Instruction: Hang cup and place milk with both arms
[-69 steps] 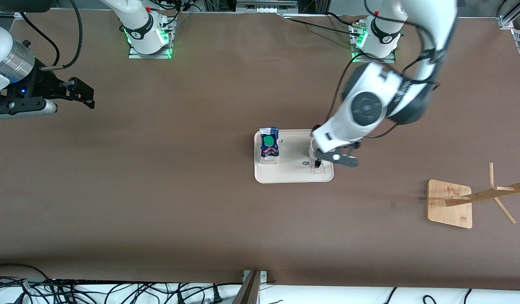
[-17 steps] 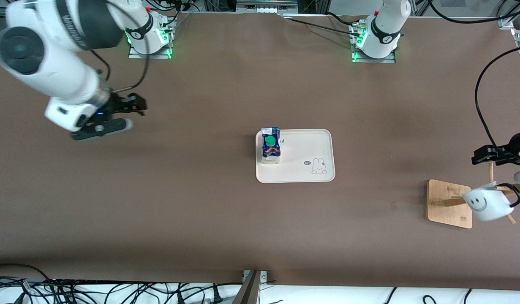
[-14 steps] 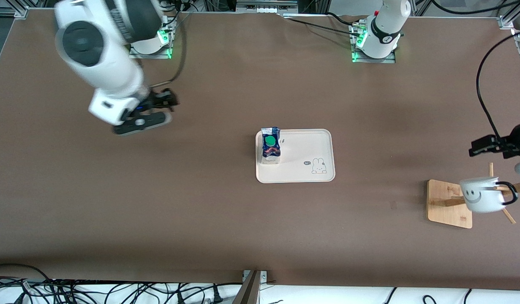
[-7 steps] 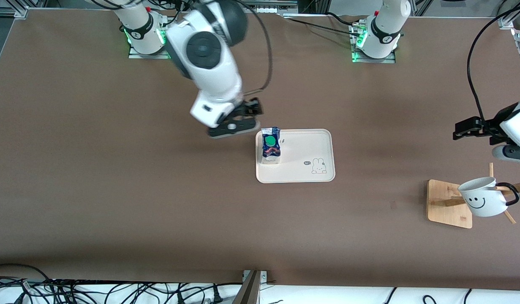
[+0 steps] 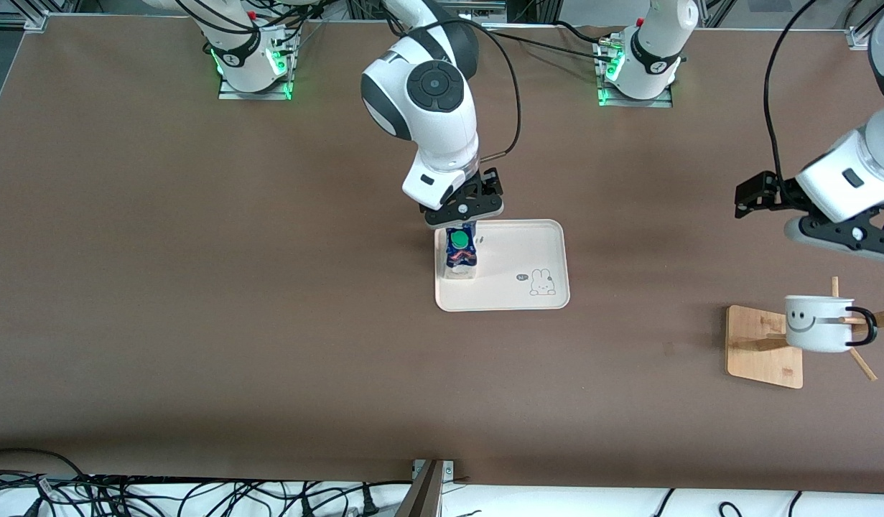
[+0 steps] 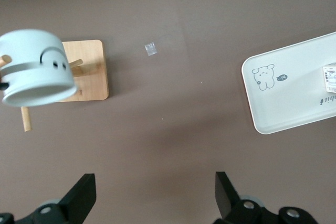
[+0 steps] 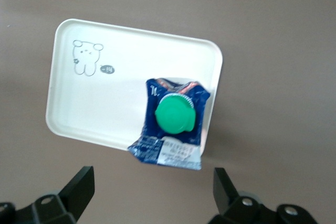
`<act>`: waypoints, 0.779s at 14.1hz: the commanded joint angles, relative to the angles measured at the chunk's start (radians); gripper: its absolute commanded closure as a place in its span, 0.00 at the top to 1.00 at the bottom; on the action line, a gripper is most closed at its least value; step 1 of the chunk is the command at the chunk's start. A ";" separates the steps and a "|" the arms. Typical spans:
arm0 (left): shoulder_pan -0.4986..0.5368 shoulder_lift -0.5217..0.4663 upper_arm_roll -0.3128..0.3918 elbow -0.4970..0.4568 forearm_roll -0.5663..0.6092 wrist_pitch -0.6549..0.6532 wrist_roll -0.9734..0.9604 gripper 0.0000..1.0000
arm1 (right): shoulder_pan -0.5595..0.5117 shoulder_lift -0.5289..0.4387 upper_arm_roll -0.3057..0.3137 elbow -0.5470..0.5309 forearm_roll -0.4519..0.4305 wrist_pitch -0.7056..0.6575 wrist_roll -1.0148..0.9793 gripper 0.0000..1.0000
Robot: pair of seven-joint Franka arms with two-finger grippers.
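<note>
The milk (image 5: 459,251) is a dark-blue carton with a green cap (image 7: 175,115). It stands upright at one end of the cream tray (image 5: 513,294), the end toward the right arm. My right gripper (image 5: 462,210) hovers open over the carton, with nothing between its fingers (image 7: 79,190). The white smiley cup (image 5: 815,323) hangs by its black handle (image 5: 864,327) on a peg of the wooden rack (image 5: 761,352). My left gripper (image 5: 754,195) is up in the air, open and empty, apart from the cup (image 6: 37,66).
A rabbit drawing (image 5: 541,282) marks the bare part of the tray. A small tape patch (image 5: 668,348) lies on the brown table between tray and rack. Cables (image 5: 197,495) run along the table edge nearest the front camera. Both arm bases stand at the table's farthest edge.
My right arm has swung in from its end of the table to hover at the milk. My left gripper has drawn away from the cup, which is still swinging on its peg.
</note>
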 commanded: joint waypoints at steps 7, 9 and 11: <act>-0.128 -0.241 0.199 -0.356 -0.089 0.245 -0.083 1.00 | 0.009 0.052 -0.013 0.041 -0.078 0.075 0.000 1.00; -0.128 -0.224 0.193 -0.330 -0.089 0.245 -0.083 1.00 | 0.011 0.077 -0.015 0.041 -0.079 0.106 0.005 1.00; -0.128 -0.210 0.193 -0.311 -0.089 0.236 -0.085 1.00 | 0.012 0.100 -0.018 0.041 -0.090 0.117 0.006 1.00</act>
